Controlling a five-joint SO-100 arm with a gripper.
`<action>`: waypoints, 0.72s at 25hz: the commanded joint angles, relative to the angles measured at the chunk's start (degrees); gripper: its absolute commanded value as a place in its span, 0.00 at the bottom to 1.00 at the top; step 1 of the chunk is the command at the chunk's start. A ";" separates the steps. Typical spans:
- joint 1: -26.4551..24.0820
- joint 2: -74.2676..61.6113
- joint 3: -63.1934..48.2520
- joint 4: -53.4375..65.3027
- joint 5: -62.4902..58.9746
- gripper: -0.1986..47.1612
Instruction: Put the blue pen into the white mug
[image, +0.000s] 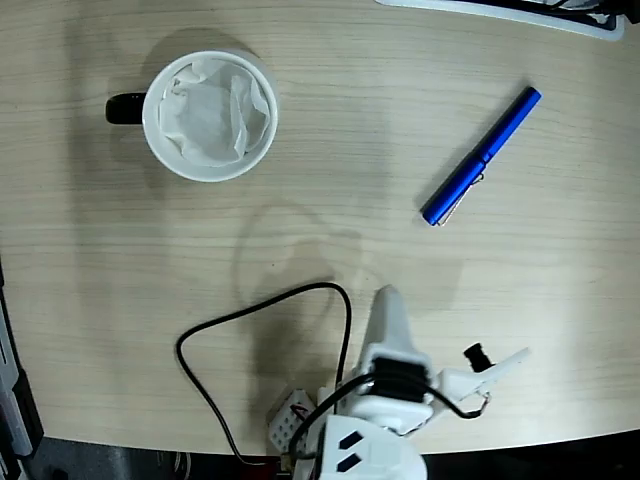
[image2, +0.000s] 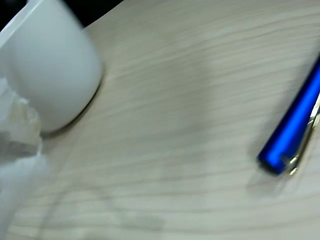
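The blue pen (image: 481, 157) lies slanted near the desk's (image: 330, 170) far right corner, well apart from the white mug (image: 210, 116) near the far left corner. The pincer (image: 455, 345), by the near edge, grasps nothing; I cannot tell its opening.

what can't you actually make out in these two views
- Blue pen, wrist view: upper part cut off by the right edge; blurred.
- White mug, wrist view: rim and handle cut off by the top-left edge.
- White mug, fixed view: bottom hidden by crumpled tissue.
- Gripper, fixed view: low in the frame, whether its jaws are open or shut is unclear; in the wrist view only a blur at the left edge.
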 joint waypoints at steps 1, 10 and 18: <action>2.64 -10.99 -10.63 0.53 -1.49 0.00; 6.68 -41.40 -39.11 19.51 -12.57 0.11; 8.79 -54.58 -52.38 27.42 -37.71 0.11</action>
